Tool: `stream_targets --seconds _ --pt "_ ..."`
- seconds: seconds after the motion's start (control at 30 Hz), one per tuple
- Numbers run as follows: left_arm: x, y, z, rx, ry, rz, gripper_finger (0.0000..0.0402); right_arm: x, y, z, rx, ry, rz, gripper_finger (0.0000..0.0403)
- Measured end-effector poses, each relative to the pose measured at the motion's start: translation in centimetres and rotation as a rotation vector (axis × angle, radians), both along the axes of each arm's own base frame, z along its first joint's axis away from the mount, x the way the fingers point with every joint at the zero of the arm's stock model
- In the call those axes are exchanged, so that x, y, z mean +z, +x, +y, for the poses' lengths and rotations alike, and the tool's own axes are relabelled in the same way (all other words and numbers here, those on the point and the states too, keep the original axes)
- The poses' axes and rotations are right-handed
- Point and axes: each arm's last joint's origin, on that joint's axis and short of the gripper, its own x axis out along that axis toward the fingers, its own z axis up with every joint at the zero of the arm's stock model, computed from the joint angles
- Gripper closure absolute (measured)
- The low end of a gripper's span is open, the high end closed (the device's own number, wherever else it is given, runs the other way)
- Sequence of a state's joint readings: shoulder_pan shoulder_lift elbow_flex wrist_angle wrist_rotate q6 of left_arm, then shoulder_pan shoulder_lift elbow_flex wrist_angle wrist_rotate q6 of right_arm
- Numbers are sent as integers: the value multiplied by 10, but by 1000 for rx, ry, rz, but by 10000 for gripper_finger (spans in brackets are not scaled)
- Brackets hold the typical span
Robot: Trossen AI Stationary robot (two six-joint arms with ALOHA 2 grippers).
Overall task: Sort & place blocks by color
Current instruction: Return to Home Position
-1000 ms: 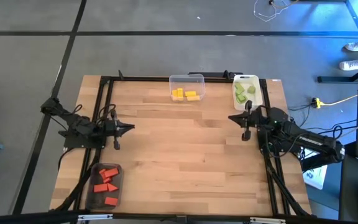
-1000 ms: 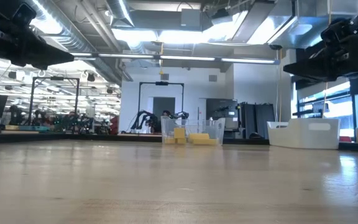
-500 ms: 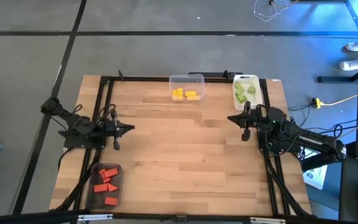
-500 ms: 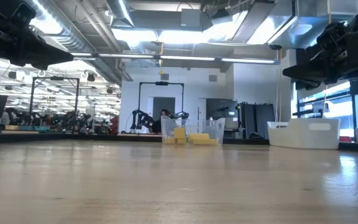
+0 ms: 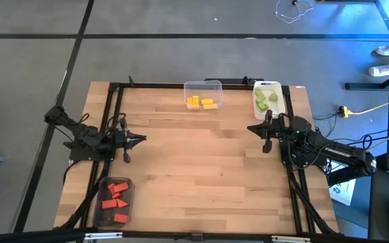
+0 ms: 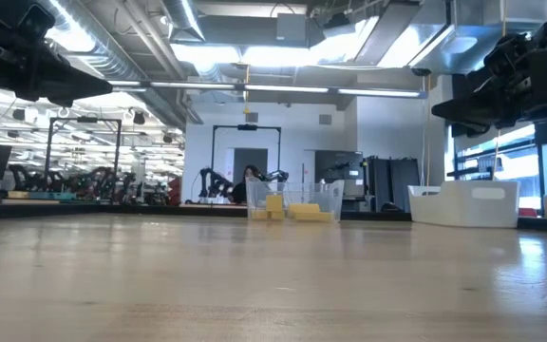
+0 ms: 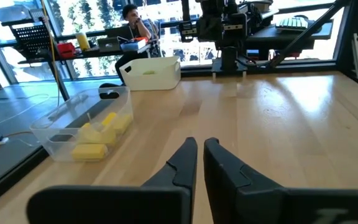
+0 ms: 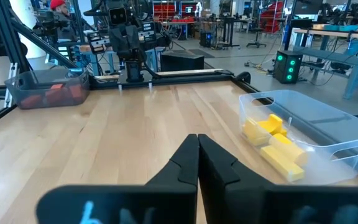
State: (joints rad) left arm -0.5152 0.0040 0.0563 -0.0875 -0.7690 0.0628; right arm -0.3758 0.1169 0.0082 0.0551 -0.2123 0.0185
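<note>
Yellow blocks (image 5: pixel 201 102) lie in a clear bin (image 5: pixel 211 84) at the wooden table's (image 5: pixel 201 169) far edge, long sides mostly along it. The green blocks (image 5: pixel 267 99) lie in the far-right tray (image 5: pixel 280 101), and the red blocks (image 5: pixel 115 200) sit at mixed angles in the near-left bin (image 5: pixel 98 202). Left gripper (image 5: pixel 142 140) and right gripper (image 5: pixel 250 127) hover at opposite sides, fingers closed, holding nothing.

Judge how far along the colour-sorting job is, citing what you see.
Done: yellow blocks sit in the clear bin, green blocks in the white tray, red blocks in the dark bin; no loose block shows on the table. In hand: nothing; the left claw and right claw hang shut and empty at the table's sides. Left: apparently nothing to sort.
</note>
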Motion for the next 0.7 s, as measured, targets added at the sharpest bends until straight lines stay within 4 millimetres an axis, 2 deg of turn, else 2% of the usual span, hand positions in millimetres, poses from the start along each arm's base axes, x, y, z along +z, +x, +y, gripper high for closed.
stream_targets --seconds 0.7 --pt "0 0 0 0 0 1 398 0 0 0 1 0 0 389"
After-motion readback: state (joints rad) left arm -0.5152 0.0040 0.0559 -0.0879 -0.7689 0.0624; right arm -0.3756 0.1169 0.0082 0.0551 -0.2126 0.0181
